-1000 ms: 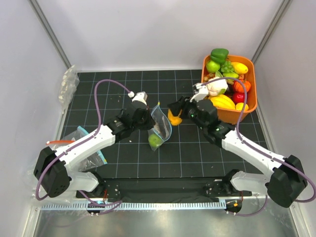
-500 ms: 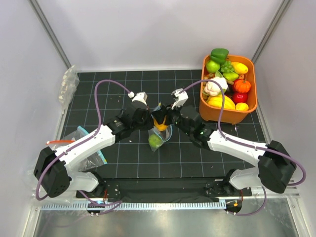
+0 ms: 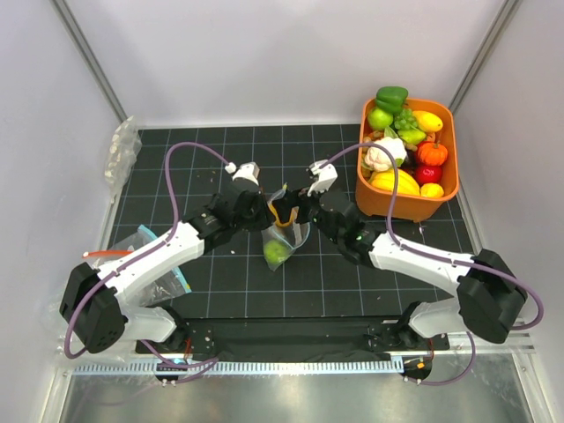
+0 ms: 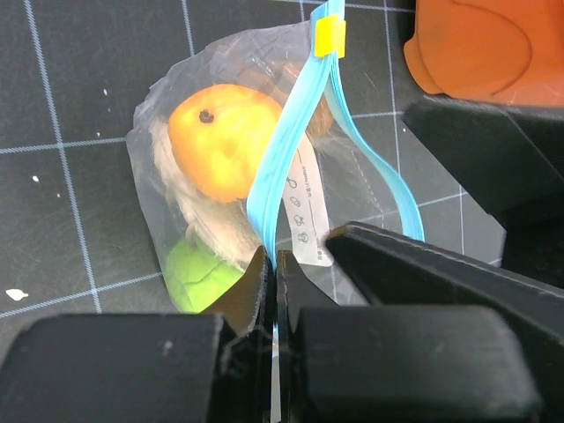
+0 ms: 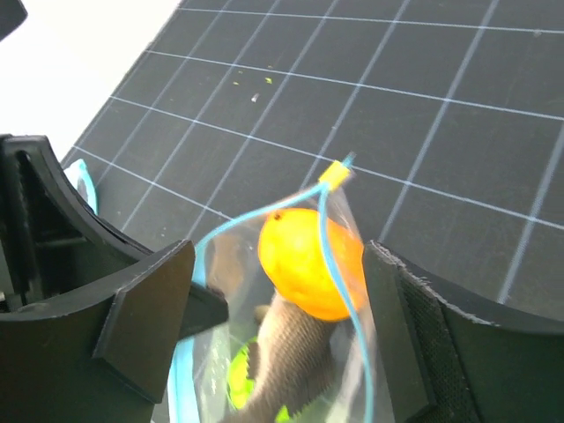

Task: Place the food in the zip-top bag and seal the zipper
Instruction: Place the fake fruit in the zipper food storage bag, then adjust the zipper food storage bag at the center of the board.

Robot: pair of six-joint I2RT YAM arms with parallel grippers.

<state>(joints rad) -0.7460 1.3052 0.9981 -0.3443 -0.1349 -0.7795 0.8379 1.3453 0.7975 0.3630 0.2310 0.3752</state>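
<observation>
Left wrist view | left pincer point(image 4: 273, 264) pinching the zipper point(image 4: 284, 159) | right pincer point(image 5: 282, 308) spread above mouth | orange fruit point(image 4: 220, 141) and green fruit point(image 4: 196, 278) inside zip-top bag point(image 4: 163, 101) | risk: mouth unsealed, a slipped pinch could spill fruit

1. Overhead view: bright, even, diffuse lighting; shadows beneath the arms point(image 3: 150, 264) faint and soft-edged; whole scene in focus.
2. Left wrist view: left gripper point(image 4: 275, 273) dark and blurred in the foreground; orange fruit point(image 4: 220, 141) sharp, mildly glossy.
3. Right wrist view: upper-left corner overexposed to white; right gripper point(image 5: 278, 308) soft.
</observation>
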